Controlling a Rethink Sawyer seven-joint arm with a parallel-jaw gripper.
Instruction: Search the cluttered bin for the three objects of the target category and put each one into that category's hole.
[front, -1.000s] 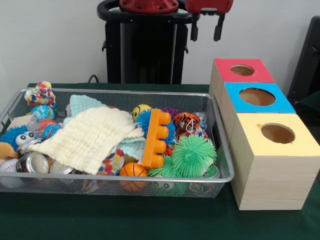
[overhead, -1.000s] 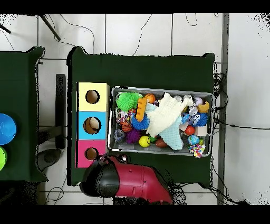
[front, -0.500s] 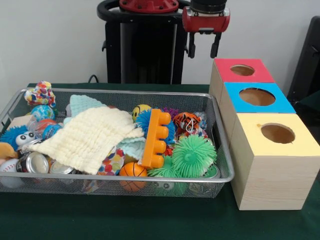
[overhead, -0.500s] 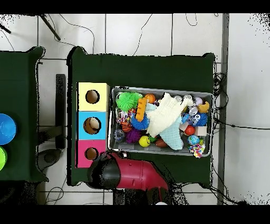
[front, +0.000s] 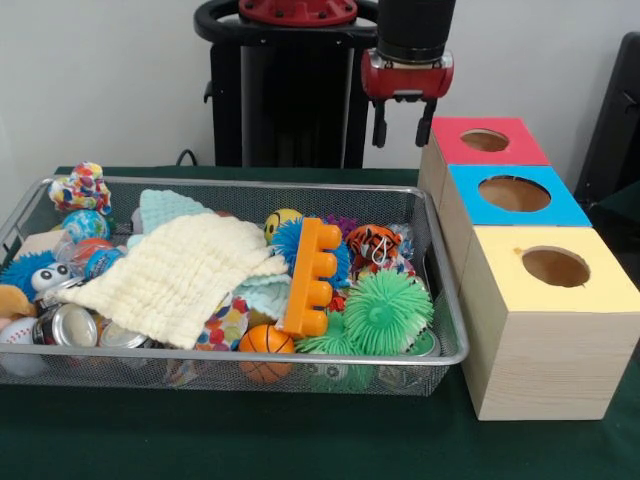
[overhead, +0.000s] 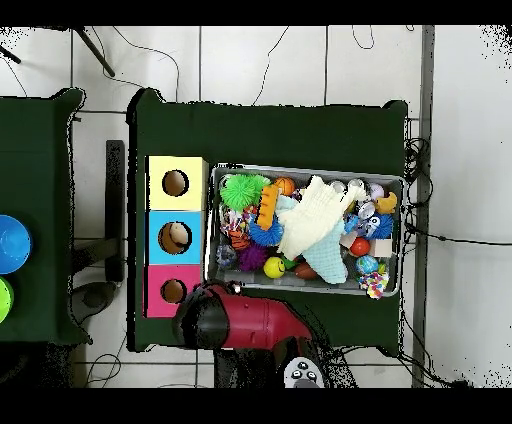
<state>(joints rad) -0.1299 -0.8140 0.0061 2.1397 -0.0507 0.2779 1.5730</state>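
We see the tool (front: 403, 123) hanging above the table's (front: 200, 440) far edge, its two dark fingers (front: 380, 128) pointing down with a clear gap between them and nothing held, just beside the red-topped box (front: 484, 142). Down on the table the wire bin (front: 455, 340) sits packed to the rim: a pale yellow cloth (front: 175, 275) sprawls across its middle, an orange toothed block (front: 312, 277) lies just beside that cloth, and a green spiky ball (front: 387, 312) sits near the bin's end that faces the boxes. There is a small orange basketball (front: 266, 341) against the bin's near wall, a tiger-striped toy (front: 372, 243) behind the spiky ball, a yellow smiley ball (front: 281, 221) peeking out behind the block (half hidden, mind you), and shiny cans (front: 66, 326) at the bin's other end. Along the table's edge next to the bin stand three wooden boxes in a row, each with a round hole in its lid: the red-topped one farthest, a blue-topped box (front: 515, 195) in the middle, and a yellow-topped box (front: 550, 270) nearest. From overhead we can make out something pale inside the blue-topped box's hole (overhead: 174, 237), though we cannot tell what it is. In that same overhead view the red arm (overhead: 250, 325) reaches across the table's edge by the red-topped box and the bin's corner.
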